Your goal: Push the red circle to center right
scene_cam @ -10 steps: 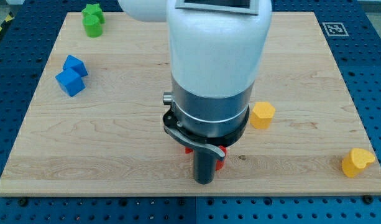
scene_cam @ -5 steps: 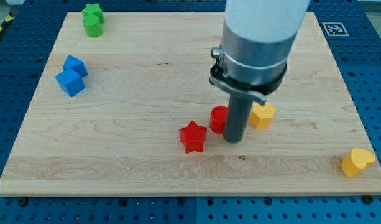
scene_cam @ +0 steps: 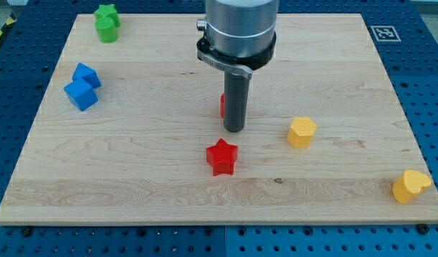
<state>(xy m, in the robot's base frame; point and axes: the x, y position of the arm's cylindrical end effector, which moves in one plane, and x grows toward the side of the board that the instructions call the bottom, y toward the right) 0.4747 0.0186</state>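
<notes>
The red circle (scene_cam: 223, 106) is near the board's middle, mostly hidden behind my rod; only a red sliver shows at the rod's left edge. My tip (scene_cam: 234, 130) rests on the board just in front of and to the right of it, seemingly touching it. A red star (scene_cam: 221, 156) lies below the tip, apart from it.
A yellow hexagon block (scene_cam: 301, 132) sits to the right of the tip. A yellow heart-like block (scene_cam: 410, 185) is at the bottom right. Two blue blocks (scene_cam: 81, 86) are at the left. A green block (scene_cam: 106, 22) is at the top left. The wooden board (scene_cam: 147, 178) ends on a blue perforated table.
My tip moved up and to the left from beside the yellow hexagon. The red circle moved up and left with it, away from the red star.
</notes>
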